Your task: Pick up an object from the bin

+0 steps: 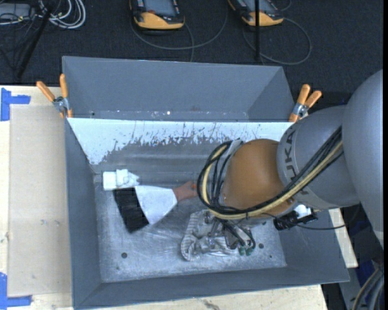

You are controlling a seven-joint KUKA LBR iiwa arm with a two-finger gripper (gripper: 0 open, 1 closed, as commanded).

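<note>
Camera view: the grey bin [81,237] is seen from above, with its far wall sloping down from 12 o'clock to a speckled floor. The arm [349,154] is brought in over the rim at 3 o'clock, and the floor's right half is largely covered by its orange cover [255,173] and looped black cables [210,173]. Little room is left between the wrist and the right wall. Bare floor is seen along the near edge from 6 to 8 o'clock, and a narrower bare band under the far wall at 11 to 12 o'clock.

The gripper [223,232] is lowered close to the floor at about 4 o'clock from the floor's middle, tucked under the orange cover. How far it is opened cannot be told, and nothing can be made out in its grasp. A pale grey crumpled thing [195,244] is spread on the floor directly beneath and just to 8 o'clock of the gripper, near the front wall. It is possibly a netted or wire-bound piece, though its make is not clear, and whether it is touched by the gripper cannot be judged.

Well apart, at 9 o'clock, a small group is laid together. A white block [118,179] is set at the far end, a black brush-like piece [130,210] below it, and a white sheet [155,202] against that. A reddish-brown handle [184,190] is pointed from the sheet toward the wrist.
</note>
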